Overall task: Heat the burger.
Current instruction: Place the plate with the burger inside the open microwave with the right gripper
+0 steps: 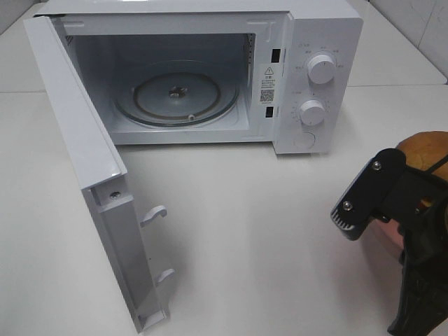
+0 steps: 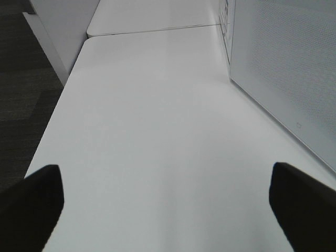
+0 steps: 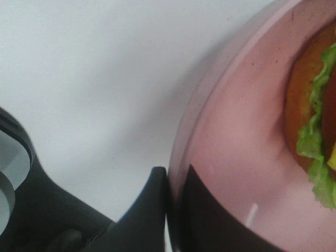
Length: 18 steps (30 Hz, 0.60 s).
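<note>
While the right gripper (image 3: 176,184) pinches the rim of the pink plate (image 3: 236,147) bearing the burger (image 3: 307,94), the left gripper (image 2: 165,191) gapes over the table (image 2: 157,115) beside the microwave (image 1: 325,35), whose door (image 1: 80,150) stands open.

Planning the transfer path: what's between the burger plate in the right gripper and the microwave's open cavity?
Only bare white table between burger and microwave, per the exterior high view; the door hangs open off to the left.
</note>
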Motion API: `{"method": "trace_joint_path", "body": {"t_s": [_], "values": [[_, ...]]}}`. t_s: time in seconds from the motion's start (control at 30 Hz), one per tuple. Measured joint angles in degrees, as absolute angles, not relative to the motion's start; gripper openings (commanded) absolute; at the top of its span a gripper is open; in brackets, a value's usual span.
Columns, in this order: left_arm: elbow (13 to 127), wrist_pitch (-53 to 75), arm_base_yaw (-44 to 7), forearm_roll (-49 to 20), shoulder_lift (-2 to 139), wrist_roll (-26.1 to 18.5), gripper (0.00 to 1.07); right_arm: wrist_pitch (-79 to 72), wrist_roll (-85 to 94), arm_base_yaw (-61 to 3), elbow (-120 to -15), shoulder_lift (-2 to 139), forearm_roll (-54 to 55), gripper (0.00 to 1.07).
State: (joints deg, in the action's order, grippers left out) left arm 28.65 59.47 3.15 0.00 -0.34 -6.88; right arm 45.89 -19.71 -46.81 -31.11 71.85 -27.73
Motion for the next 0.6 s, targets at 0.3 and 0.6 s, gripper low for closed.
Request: {"method": "trace_joint_path", "body": {"t_s": [0.3, 0.6], "values": [[28.65, 59.47, 3.15, 0.0, -0.34, -6.88, 1.0, 42.97, -8.77, -52.08, -31.11, 71.85, -26.13, 0.0], [28.65, 59.47, 3.15, 0.0, -0.34, -6.88, 1.0, 39.82, 14.27, -52.88, -31.05, 71.85, -25.04, 0.0]]}}
